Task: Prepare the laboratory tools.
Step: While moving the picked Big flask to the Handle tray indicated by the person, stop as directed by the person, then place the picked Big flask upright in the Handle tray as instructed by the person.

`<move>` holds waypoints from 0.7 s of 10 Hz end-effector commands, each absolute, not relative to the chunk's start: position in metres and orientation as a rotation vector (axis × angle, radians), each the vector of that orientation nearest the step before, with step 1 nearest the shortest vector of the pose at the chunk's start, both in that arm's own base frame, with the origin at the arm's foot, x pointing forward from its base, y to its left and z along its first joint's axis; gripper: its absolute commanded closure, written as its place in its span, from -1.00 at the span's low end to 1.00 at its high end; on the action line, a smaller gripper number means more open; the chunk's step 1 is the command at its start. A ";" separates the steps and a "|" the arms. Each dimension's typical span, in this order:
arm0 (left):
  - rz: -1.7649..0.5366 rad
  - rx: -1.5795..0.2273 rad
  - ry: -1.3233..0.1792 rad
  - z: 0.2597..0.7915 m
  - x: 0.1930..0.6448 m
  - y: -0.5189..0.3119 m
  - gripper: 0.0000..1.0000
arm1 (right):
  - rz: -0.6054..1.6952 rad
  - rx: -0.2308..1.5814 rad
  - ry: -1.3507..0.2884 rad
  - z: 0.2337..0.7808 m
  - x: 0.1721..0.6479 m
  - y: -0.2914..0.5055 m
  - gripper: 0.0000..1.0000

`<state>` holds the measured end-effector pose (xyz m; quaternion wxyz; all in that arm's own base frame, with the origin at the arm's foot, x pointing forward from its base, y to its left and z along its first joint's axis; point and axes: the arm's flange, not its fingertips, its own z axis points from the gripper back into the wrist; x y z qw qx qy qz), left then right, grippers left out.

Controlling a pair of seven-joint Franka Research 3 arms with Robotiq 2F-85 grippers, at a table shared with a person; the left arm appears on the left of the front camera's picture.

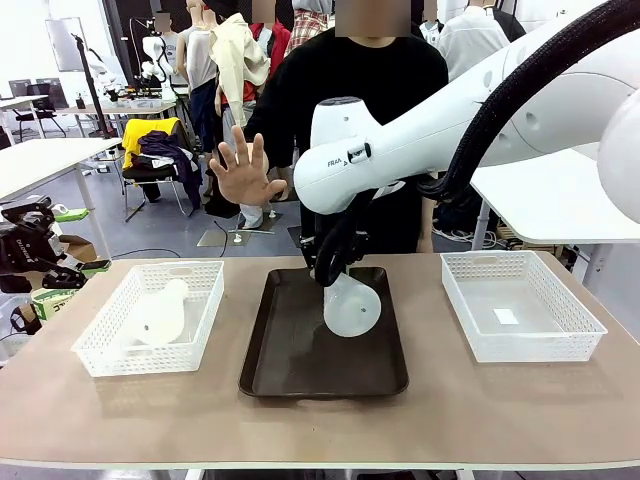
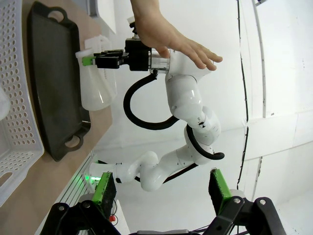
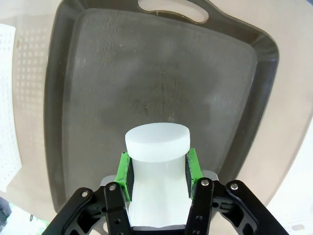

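At the left, the left arm's fingers (image 2: 104,188) stand wide apart and empty, one frosted white conical flask (image 1: 160,315) lies in a white lattice plastic basket (image 1: 110,345) on the bench (image 1: 480,410), and the right arm's fingers (image 3: 124,171) clamp the neck of the second frosted flask (image 1: 352,305), tilted over the dark brown rectangular tray (image 1: 300,370).

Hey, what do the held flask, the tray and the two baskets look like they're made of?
The flask looks like frosted plastic, possibly glass: milky, translucent, matte. The tray seems moulded plastic: dark brown, grainy bed, smoother rim, cut-out handles. The left basket and right basket look like white plastic: thin moulded lattice walls.
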<state>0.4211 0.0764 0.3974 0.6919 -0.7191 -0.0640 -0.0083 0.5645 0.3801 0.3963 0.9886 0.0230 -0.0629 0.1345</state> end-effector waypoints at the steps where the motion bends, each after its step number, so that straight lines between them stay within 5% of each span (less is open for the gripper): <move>1: -0.018 -1.600 -0.153 0.399 0.421 0.077 -1.00 | 0.274 0.041 -0.129 0.396 0.565 0.379 1.00; 7: -0.018 -1.600 -0.153 0.399 0.421 0.077 -1.00 | 0.274 0.041 -0.129 0.396 0.565 0.379 1.00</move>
